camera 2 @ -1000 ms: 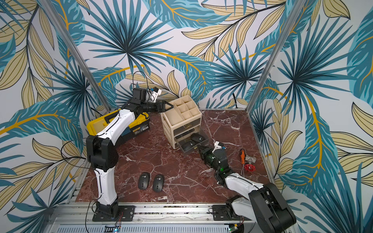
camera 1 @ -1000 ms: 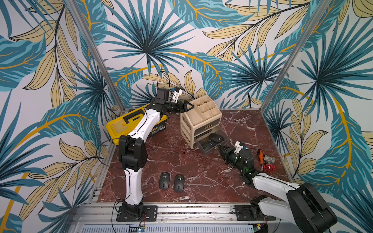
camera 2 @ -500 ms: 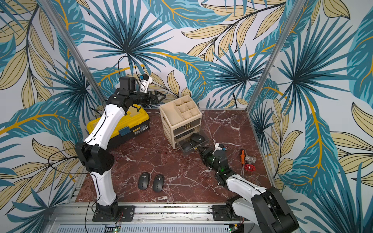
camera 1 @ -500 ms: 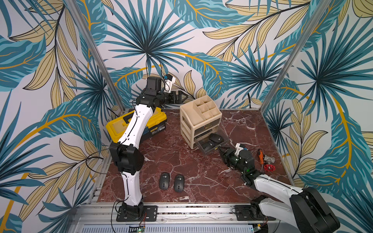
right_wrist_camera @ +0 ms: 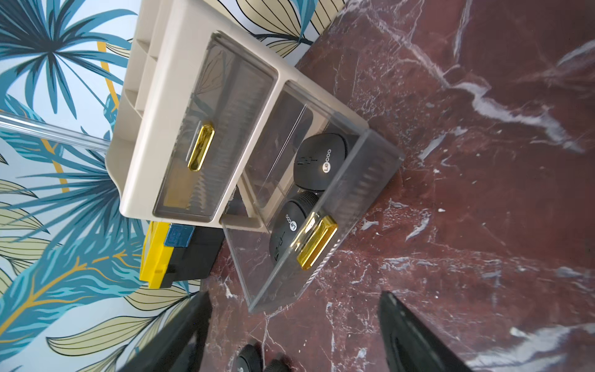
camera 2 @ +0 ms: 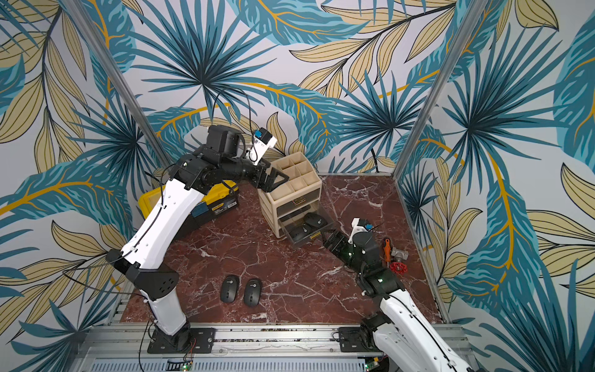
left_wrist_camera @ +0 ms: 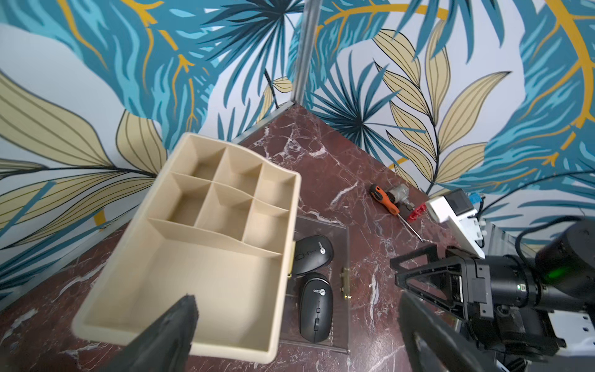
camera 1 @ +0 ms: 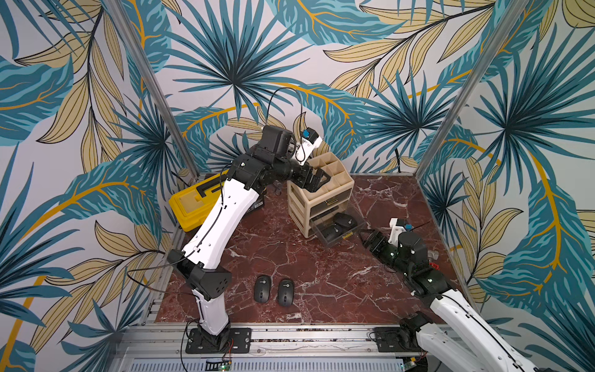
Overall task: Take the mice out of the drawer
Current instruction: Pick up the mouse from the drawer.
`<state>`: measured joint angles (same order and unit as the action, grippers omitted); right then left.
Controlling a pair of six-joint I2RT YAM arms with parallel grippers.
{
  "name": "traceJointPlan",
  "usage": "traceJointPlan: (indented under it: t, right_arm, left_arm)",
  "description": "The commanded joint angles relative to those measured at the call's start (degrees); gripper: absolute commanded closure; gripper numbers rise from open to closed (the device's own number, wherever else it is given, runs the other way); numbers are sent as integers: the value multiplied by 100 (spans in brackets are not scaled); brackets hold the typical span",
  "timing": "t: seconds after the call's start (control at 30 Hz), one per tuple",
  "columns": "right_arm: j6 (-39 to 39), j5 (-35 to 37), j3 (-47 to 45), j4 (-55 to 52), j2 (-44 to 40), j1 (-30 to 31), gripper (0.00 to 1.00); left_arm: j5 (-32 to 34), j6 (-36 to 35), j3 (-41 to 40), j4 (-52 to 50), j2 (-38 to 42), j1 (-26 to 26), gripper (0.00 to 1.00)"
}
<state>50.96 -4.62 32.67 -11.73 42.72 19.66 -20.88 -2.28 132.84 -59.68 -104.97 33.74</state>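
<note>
Right gripper (right_wrist_camera: 296, 299) gaping, empty, before drawer (right_wrist_camera: 360, 186); left gripper (left_wrist_camera: 297, 299) gaping, empty, above organizer. Probably light, rigid, slick mice (right_wrist_camera: 317, 161); pinch across sides.

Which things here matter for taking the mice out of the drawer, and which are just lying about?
Job: drawer; two mice inside it; two mice out on the table; organizer.
Lying about: toolbox; screwdriver; valve.
</note>
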Motion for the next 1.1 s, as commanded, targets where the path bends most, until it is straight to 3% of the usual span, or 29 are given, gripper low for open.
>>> traceJointPlan:
  t: [0.0,0.1,0.27,0.43,0.67,0.87,1.07]
  right_arm:
    - [-516,57,-68,-963,16,-56,17]
    - [-330,-54,-261,-743,-14,-115,18]
    - [250,-313,-800,68,145,-297,30]
    - [1086,-535,-1590,1763,728,-489,63]
    - [1574,-640,-1727,3211,2005,-533,100]
    - [1932,-889,-1618,4610,3311,-544,100]
    - [2579,-1206,-1729,6816,4708,-542,100]
  left_arm:
    - [704,-366,413,-712,-270,416,5]
    - [1250,-454,493,-934,-582,791,11]
    - [1570,-423,571,-1048,-1070,1115,18]
    - [1969,-324,927,-1303,-1632,1276,23]
    - [2111,-237,961,-1448,-2054,1361,25]
    - [2286,-272,913,-1451,-2249,1454,26]
    - [2337,-273,749,-1450,-2291,1521,30]
